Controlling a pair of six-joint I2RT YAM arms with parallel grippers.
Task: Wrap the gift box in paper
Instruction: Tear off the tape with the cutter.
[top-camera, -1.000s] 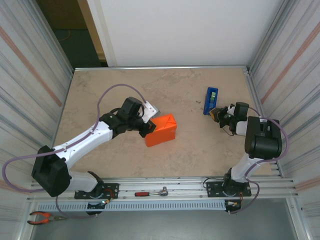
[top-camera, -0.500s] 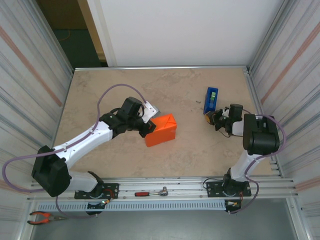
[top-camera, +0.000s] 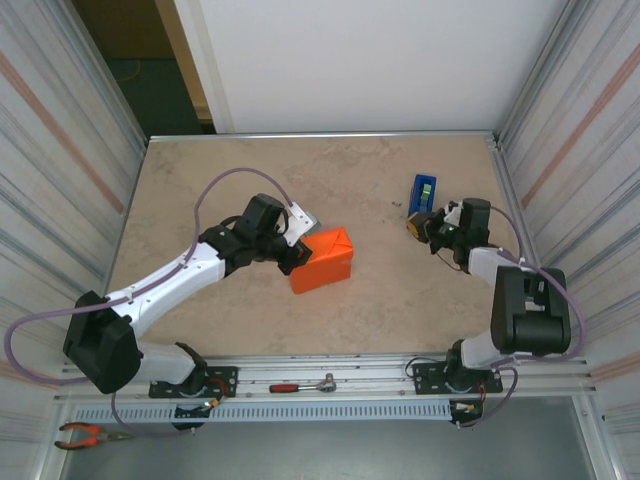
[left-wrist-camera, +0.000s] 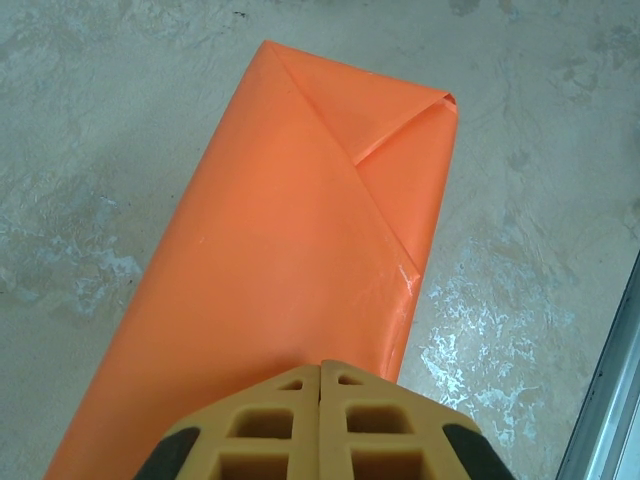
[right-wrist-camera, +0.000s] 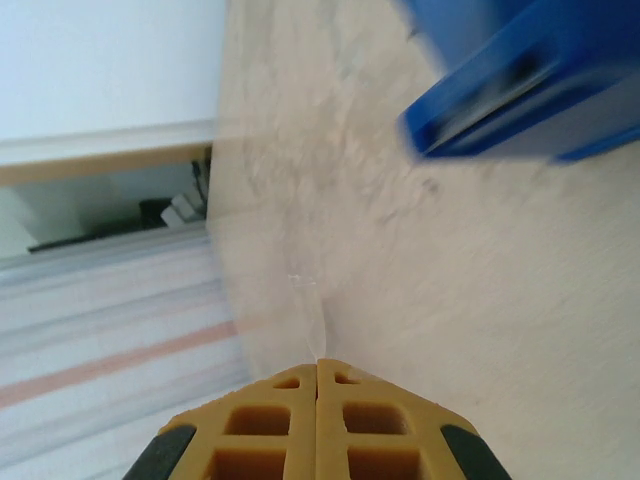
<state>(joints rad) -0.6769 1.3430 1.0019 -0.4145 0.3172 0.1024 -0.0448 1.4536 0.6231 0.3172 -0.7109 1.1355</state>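
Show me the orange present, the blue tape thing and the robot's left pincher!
gift box (top-camera: 327, 258), top view, middle of its orange-wrapped top.
tape dispenser (top-camera: 422, 196), top view, middle of its blue body.
left gripper (left-wrist-camera: 320, 370), left wrist view, the seam where its two shut tips meet.

Your table (top-camera: 350, 180), beige marbled top, gift box (top-camera: 325, 260) in orange wrap lying near centre, blue tape dispenser (top-camera: 421, 197) standing far right, well apart.

gift box: hidden from us inside the paper (left-wrist-camera: 290, 230).
paper: near end cut by the left wrist view's lower edge.
tape dispenser (right-wrist-camera: 520, 90): we see it blurred, cropped at top.
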